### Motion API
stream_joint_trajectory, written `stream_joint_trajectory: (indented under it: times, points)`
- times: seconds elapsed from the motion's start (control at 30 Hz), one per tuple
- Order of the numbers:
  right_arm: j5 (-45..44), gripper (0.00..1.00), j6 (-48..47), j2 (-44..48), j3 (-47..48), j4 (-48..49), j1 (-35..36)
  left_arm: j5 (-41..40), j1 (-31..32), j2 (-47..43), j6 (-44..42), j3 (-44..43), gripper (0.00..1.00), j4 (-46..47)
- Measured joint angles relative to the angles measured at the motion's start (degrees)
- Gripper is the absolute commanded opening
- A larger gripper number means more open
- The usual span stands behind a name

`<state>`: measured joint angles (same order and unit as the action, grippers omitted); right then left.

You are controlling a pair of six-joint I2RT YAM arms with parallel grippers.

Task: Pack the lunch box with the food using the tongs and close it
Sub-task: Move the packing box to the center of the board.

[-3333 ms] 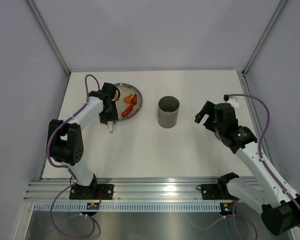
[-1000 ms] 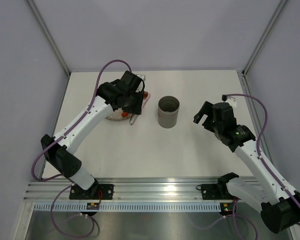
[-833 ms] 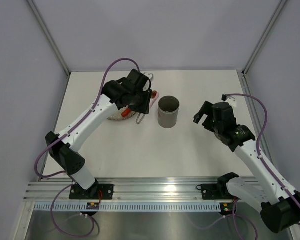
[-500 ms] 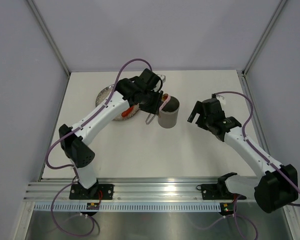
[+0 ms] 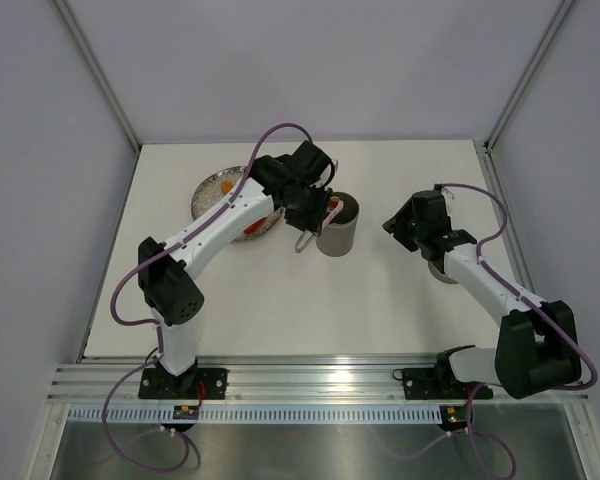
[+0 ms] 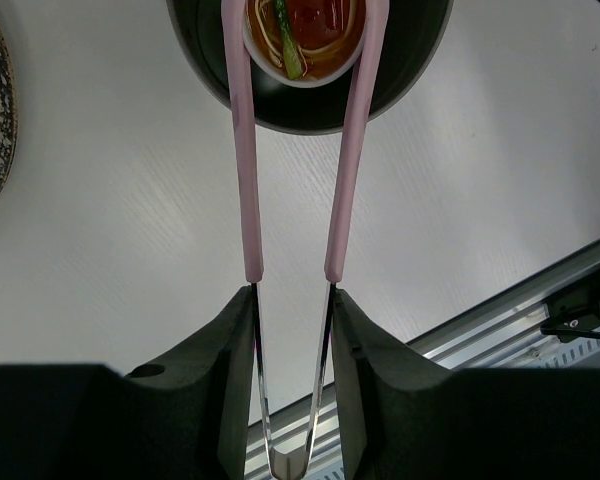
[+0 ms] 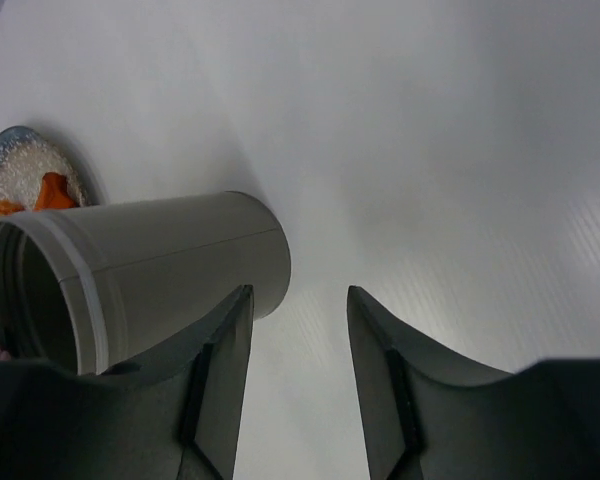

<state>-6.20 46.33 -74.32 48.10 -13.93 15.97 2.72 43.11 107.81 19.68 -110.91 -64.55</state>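
Note:
My left gripper [image 6: 291, 295] [image 5: 308, 220] is shut on the steel end of the pale pink tongs [image 6: 242, 150] [image 5: 330, 210]. The tong tips pinch a round white-rimmed piece of food [image 6: 305, 35] with red and green on it. It hangs right over the dark mouth of the grey lunch box [image 6: 310, 105] [image 5: 337, 232]. More orange and red food [image 5: 252, 228] lies on the speckled plate [image 5: 205, 190]. My right gripper [image 7: 298, 292] [image 5: 395, 225] stands open just right of the lunch box [image 7: 170, 265], nothing between its fingers.
A small flat grey disc [image 5: 443, 272] lies partly under my right forearm. The plate [image 7: 25, 165] sits left of the lunch box. Grey walls close the table's back and sides; the aluminium rail runs along the near edge.
My left arm swung the tongs from the plate rightward to above the lunch box. My right arm moved left toward the lunch box and its jaws narrowed.

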Motion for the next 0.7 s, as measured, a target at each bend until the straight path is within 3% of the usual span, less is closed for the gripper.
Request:
stream_joint_trajectory:
  times: [0.13,0.3,0.7]
  points:
    - [3.1,0.46,2.1,-3.3,-1.0,2.9,-2.6,0.2,0.0,0.1,0.0,0.0,0.22,0.0]
    - [7.2,0.5,3.6,-6.0,-1.4,5.6,-2.8,0.2,0.0,0.1,0.0,0.0,0.32,0.0]
    - [12.1,0.52,5.1,-11.8,-1.4,9.7,-2.8,0.8,0.0,0.1,0.0,0.0,0.4,0.0]
